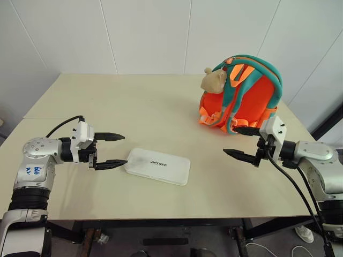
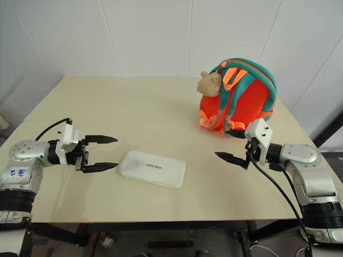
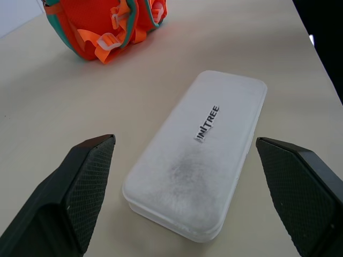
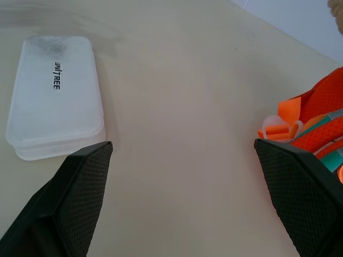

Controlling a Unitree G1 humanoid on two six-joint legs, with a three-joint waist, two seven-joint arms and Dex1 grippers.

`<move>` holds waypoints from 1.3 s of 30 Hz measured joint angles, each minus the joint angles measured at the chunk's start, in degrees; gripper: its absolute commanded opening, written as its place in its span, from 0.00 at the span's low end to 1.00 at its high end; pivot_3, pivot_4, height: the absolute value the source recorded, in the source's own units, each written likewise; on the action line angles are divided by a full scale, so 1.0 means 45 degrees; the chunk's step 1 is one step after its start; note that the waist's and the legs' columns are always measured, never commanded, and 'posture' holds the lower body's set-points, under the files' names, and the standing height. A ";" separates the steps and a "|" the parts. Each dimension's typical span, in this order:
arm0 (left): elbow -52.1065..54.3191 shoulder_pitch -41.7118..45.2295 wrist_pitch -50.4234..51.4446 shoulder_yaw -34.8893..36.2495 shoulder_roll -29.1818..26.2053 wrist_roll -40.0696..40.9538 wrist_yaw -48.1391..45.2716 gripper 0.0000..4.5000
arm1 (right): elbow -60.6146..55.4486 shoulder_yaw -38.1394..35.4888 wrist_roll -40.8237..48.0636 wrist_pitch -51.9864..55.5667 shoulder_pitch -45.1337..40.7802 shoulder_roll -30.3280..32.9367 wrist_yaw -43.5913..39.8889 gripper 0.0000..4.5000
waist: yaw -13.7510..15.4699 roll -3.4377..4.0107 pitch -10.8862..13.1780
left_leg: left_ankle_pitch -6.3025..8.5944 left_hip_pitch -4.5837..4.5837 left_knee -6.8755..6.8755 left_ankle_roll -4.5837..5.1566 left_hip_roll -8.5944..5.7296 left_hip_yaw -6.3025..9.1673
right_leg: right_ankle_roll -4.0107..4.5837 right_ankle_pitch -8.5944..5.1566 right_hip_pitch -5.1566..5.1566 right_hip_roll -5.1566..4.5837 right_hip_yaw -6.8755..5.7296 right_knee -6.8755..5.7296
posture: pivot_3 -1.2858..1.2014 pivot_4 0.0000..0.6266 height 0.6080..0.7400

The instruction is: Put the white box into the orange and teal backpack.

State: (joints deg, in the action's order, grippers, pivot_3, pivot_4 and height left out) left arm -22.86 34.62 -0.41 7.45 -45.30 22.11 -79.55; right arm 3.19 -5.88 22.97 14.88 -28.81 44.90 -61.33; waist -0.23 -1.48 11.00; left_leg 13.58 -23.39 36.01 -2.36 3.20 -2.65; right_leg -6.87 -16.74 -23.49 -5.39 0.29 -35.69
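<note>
Two pincers stand spread: your left pincer lines up on the white box lying flat at lower centre, your right pincer waits beside the orange and teal backpack at upper right of the worktop.

The two head cameras are looking forward and down from above the table, both taking in the whole tabletop with the white box at lower centre and the orange and teal backpack at upper right. Each wrist camera is sitting low and close, peering between its own fingers. Both are sharing the box and the backpack's edge.
</note>
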 measured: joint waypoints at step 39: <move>-0.3518 0.0110 -0.2716 -0.1174 0.1370 -0.3006 0.3100 0.00 | -0.0626 0.3486 -0.2287 0.0593 0.1394 -0.3490 0.1711 0.00 | -0.0004 -0.0003 -0.0002 | 0.0011 0.0010 0.0018 0.0000 0.0019 -0.0026 | -0.0002 0.0001 -0.0007 0.0016 0.0010 -0.0033 | 0.52 0.24 1.00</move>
State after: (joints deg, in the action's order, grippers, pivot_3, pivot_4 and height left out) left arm -38.69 35.12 -12.63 2.16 -39.13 8.58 -65.60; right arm 0.38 9.81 12.68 17.55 -22.54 29.19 -53.64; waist -0.25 -1.49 10.99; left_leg 13.64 -23.34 36.09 -2.36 3.29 -2.77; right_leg -6.87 -16.73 -23.52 -5.32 0.34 -35.84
